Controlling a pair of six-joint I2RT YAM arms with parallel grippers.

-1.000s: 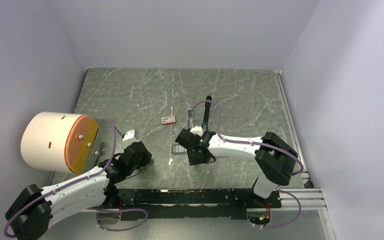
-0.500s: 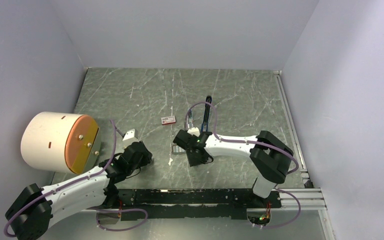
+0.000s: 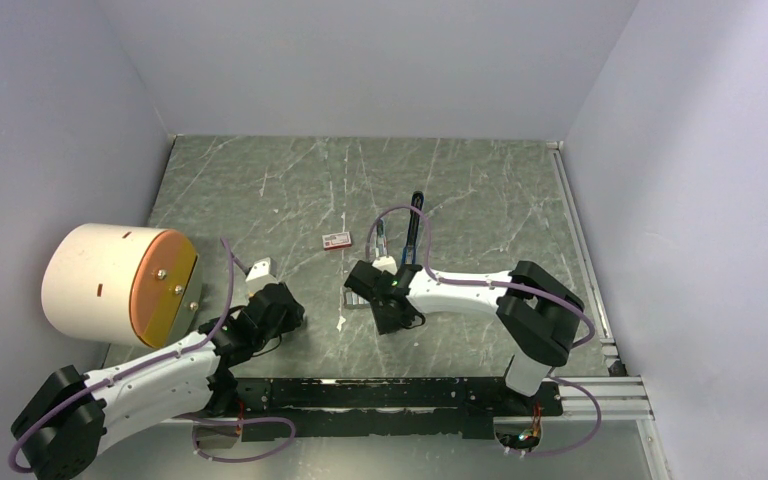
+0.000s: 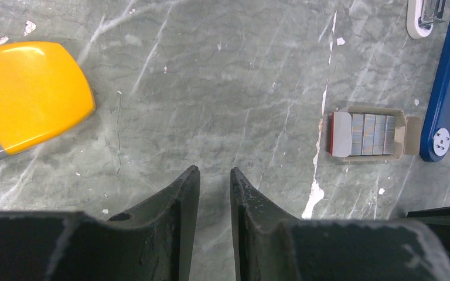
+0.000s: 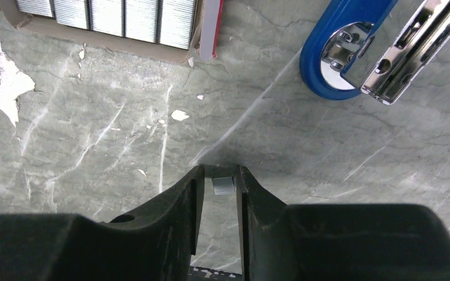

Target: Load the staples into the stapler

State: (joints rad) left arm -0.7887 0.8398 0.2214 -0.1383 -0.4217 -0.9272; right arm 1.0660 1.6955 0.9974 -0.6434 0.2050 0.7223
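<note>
The stapler (image 3: 415, 225) is bright blue and lies hinged open, its chrome magazine (image 5: 416, 47) swung out from the blue body (image 5: 334, 41). It also shows at the right edge of the left wrist view as the stapler (image 4: 445, 88). Grey staples (image 5: 111, 14) fill an open cardboard box (image 4: 363, 134). My right gripper (image 5: 220, 171) hangs just in front of that box (image 3: 360, 298), part open around a short grey strip of staples (image 5: 222, 185) at its fingertips. My left gripper (image 4: 215, 172) hovers low over bare table, its jaws a narrow gap apart with nothing between them.
An orange-yellow block (image 4: 29, 96) lies left of my left gripper (image 3: 278, 305). A cream cylinder with an orange face (image 3: 120, 285) stands at the left edge. A small red-and-white box (image 3: 337, 239) lies mid-table. A white-and-chrome piece (image 4: 425, 14) sits beside the stapler.
The right jaws have closed in on the staple strip and the right arm has shifted slightly left. The left arm has stayed put.
</note>
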